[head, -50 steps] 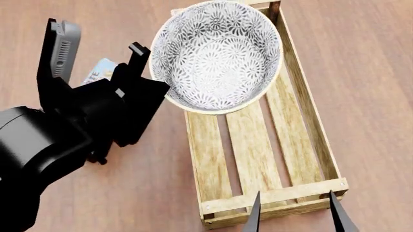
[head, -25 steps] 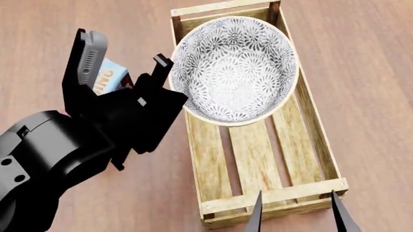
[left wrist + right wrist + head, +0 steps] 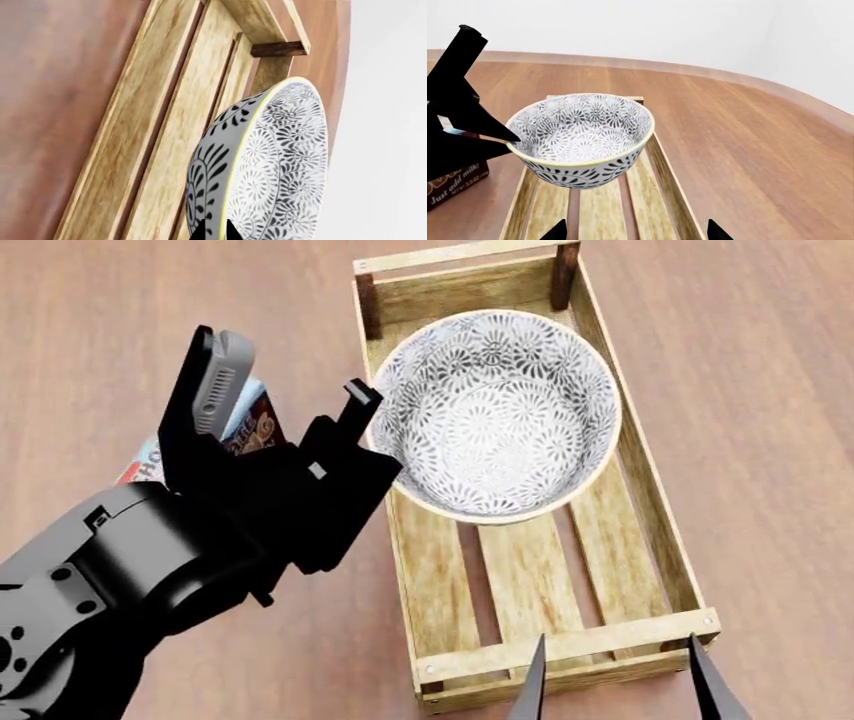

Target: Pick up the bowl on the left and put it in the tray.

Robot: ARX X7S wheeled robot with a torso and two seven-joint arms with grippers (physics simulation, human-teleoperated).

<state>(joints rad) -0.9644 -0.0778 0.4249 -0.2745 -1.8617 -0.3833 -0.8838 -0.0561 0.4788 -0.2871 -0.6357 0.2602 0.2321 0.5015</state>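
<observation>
Patterned bowl, rim pinched by the left end effector, hangs above tray, right wrist shows.

One patterned bowl, floral grey-black on white. One long wooden tray with slatted bottom and dark corner posts. One brown box with printed lettering, partly hidden behind the arm. Two black grippers: the left gripper and the right gripper.
</observation>
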